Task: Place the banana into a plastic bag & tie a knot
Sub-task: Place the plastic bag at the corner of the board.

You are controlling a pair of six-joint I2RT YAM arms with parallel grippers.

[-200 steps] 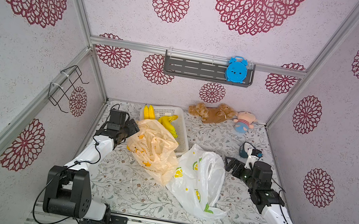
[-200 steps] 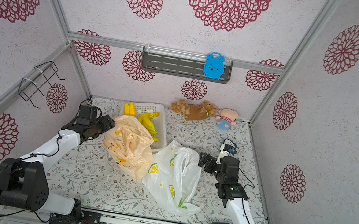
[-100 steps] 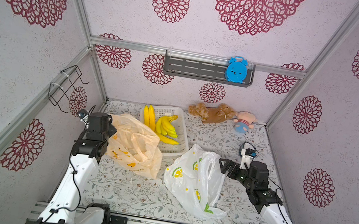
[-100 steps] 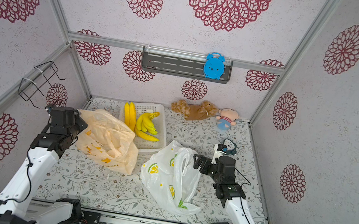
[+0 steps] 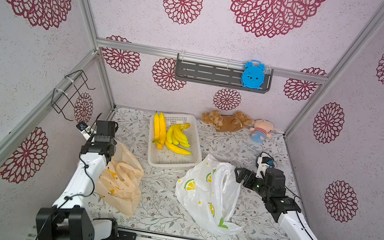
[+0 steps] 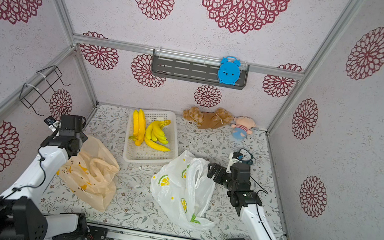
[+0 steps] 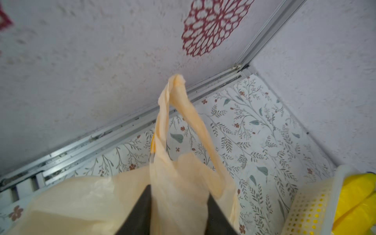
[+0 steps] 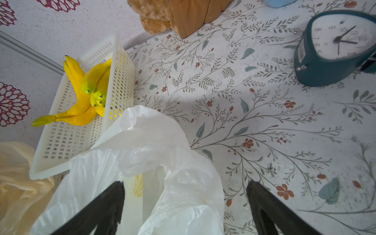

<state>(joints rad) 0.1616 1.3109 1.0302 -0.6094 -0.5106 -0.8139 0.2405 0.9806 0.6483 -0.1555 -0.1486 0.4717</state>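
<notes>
Currently, the right gripper [image 8: 186, 183] stands fully spread over the crumpled mouth of the white translucent plastic bag printed with lemon slices [image 5: 208, 192]. Film lies between its fingers, but nothing is clamped. The left gripper [image 7: 179, 191] has its fingers partly apart, with a handle loop of the pale orange plastic bag [image 5: 122, 180] running between them; whether the film is pinched cannot be determined. Both bags lie slumped on the floral-patterned table [image 5: 160, 207], well apart. The white perforated plastic basket [image 5: 194, 163] sits behind the gap between them. The yellow bananas [image 5: 177, 136] rest inside that basket; none is in a bag. Handling estimate: the bananas are probably light, firm and smooth, so grasp one across its mid-body or at the stem. The bag film is thin, slippery and collapses readily; take it at a handle loop or the rim.
</notes>
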